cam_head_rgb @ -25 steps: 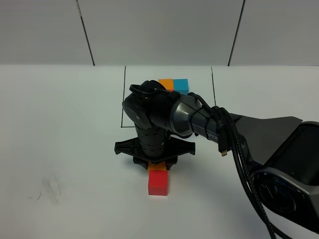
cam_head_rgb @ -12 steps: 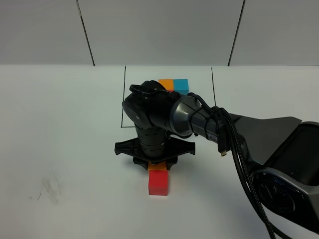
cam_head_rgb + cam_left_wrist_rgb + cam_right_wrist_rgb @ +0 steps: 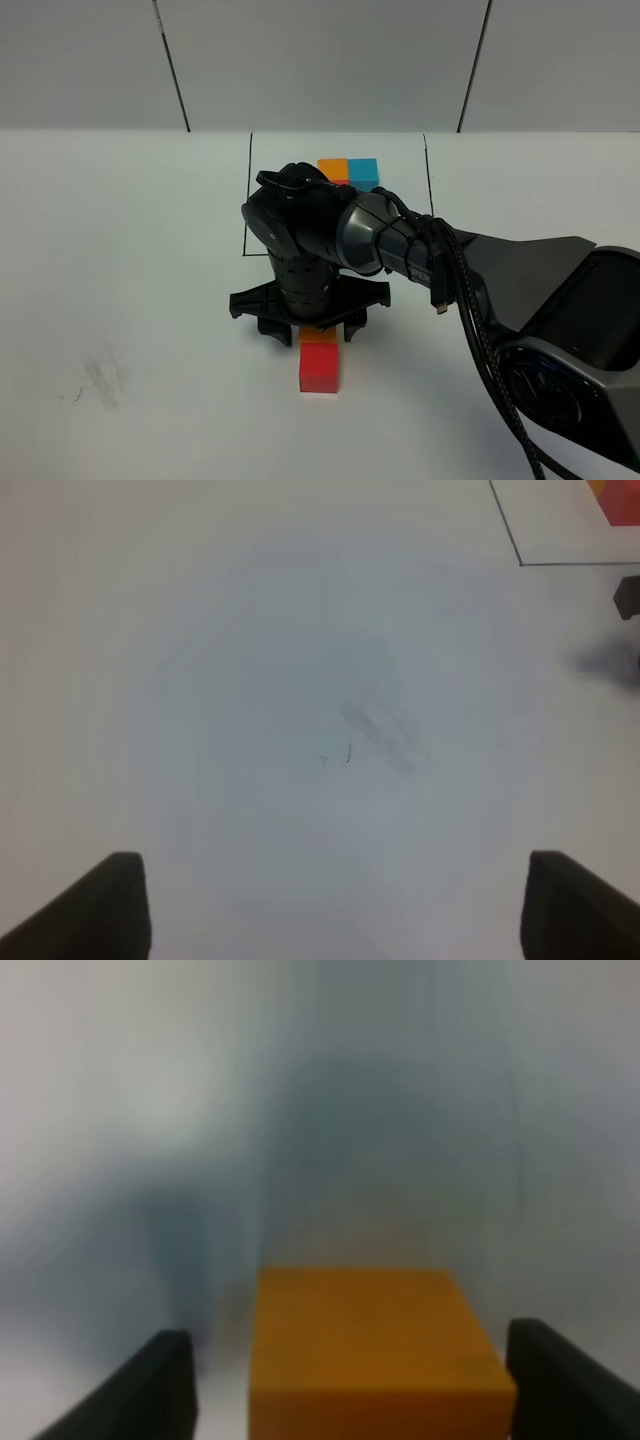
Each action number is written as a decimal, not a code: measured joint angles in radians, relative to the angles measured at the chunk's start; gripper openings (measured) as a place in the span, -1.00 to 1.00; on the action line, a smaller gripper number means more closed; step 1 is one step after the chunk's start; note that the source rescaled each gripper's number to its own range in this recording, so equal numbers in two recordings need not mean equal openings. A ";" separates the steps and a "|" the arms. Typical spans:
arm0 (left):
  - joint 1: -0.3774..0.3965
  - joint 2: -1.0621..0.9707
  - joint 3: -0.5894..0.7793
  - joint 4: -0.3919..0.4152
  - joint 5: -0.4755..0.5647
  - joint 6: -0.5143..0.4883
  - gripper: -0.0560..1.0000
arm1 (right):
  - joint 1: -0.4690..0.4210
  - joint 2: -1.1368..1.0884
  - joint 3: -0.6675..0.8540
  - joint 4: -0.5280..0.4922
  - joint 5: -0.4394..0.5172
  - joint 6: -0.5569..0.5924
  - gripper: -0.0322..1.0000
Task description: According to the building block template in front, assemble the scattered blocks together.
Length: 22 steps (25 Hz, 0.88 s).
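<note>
- The white table (image 3: 120, 260) is carrying everything; a faint grey smudge (image 3: 100, 378) is showing on its left part.
- The right arm (image 3: 500, 270) is reaching in from the right across the middle and is pointing its wrist straight down.
- The building block template (image 3: 348, 168) is sitting at the far side of the table inside a thin black outline (image 3: 247, 200). Its orange and blue cubes are showing side by side and touching (the arm is hiding the rest of it).
- The right gripper (image 3: 312, 336) is hanging low over the table with its jaws parted and is straddling a cube without gripping it. In the high view both fingers are standing clear of the cube's sides. In the right wrist view, the right gripper (image 3: 355, 1390) is showing a plain gap on one side, and I cannot tell whether the other finger is touching.
- The left gripper (image 3: 340, 905) is standing wide open over bare table, holding nothing.
- The red block (image 3: 319, 368) is lying near the middle of the table, on the camera's side of the wrist.
- The orange block (image 3: 320, 335) is lying flat between the right fingers, touching the red block's far face and lining up with it.
</note>
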 joint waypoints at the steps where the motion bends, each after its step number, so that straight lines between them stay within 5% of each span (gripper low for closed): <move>1: 0.000 0.000 0.000 0.000 0.000 0.000 0.33 | 0.000 -0.004 -0.001 -0.005 0.000 -0.008 -0.12; 6: 0.000 0.000 0.000 0.000 0.000 0.000 0.33 | 0.000 -0.058 -0.002 -0.061 0.021 -0.058 0.64; 9: 0.000 0.000 0.000 0.000 0.000 0.000 0.33 | 0.000 -0.120 -0.002 -0.131 0.041 -0.088 0.92; 17: 0.000 0.000 0.000 0.000 0.000 0.000 0.33 | -0.055 -0.374 -0.021 -0.373 0.048 -0.185 0.99; 22: 0.000 0.000 0.000 0.000 0.000 0.000 0.33 | -0.154 -0.589 -0.021 -0.397 0.051 -0.319 1.00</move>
